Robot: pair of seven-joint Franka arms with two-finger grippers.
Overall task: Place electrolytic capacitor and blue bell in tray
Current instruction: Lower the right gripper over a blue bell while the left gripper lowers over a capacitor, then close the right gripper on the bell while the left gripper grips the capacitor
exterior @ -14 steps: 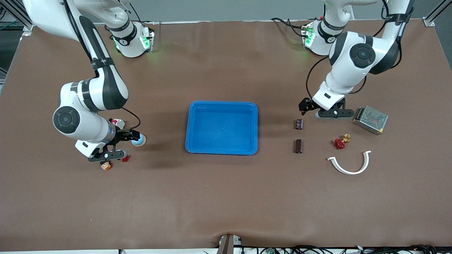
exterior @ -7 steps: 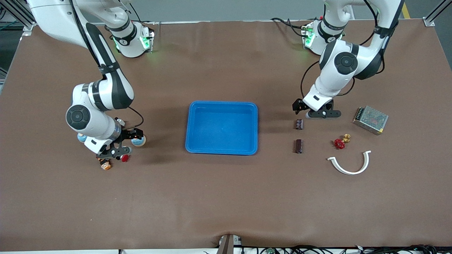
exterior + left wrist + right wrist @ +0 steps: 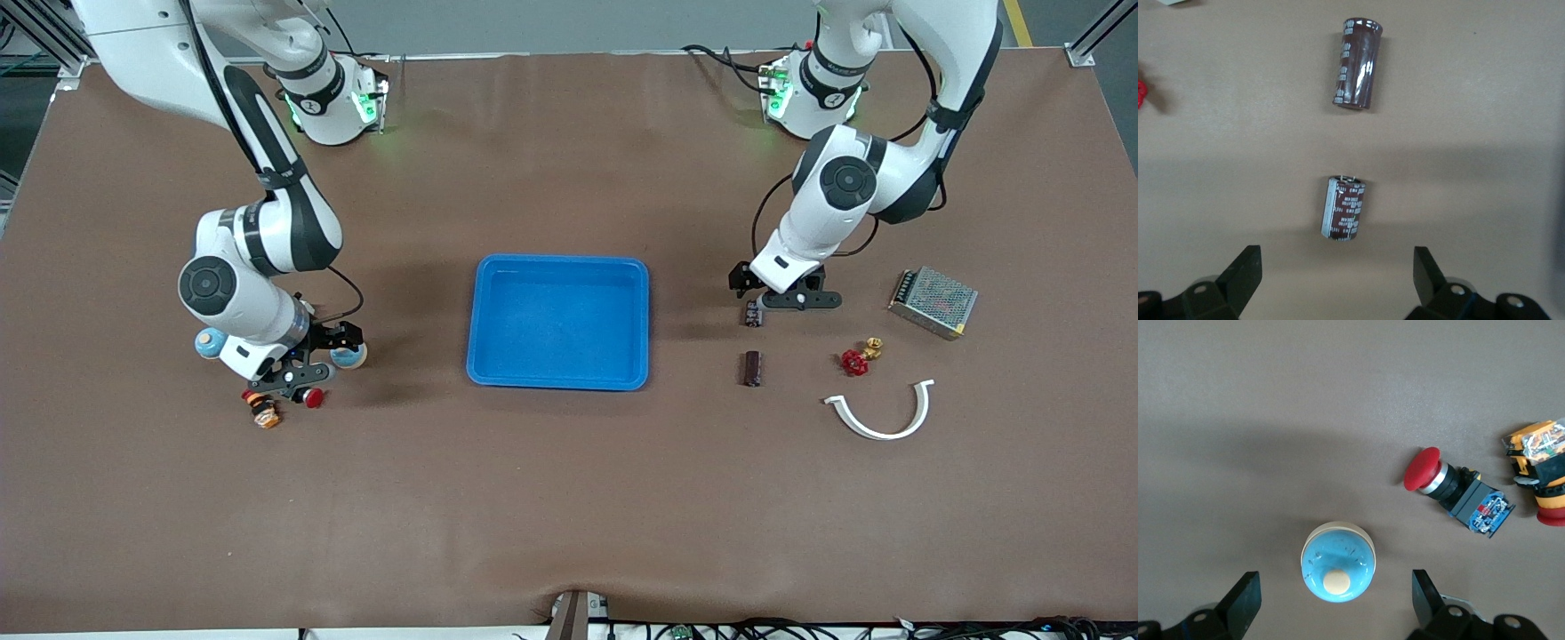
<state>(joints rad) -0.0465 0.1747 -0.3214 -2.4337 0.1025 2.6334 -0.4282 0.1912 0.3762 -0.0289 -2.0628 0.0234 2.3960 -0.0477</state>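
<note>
The bright blue tray lies in the middle of the table with nothing in it. A short dark electrolytic capacitor lies on its side toward the left arm's end, partly under my left gripper. In the left wrist view that gripper is open, and the capacitor lies just ahead of its fingertips. A longer capacitor lies nearer the camera. My right gripper hangs open over a blue bell. That bell shows between the spread fingers of the right gripper.
A second blue bell sits beside the right arm. A red push button and an orange one lie close to the bell. Toward the left arm's end lie a metal power supply, a red valve handle and a white curved piece.
The left gripper has moved toward the tray and come over the short capacitor. The right gripper has come down over the blue bell. Both stayed open.
</note>
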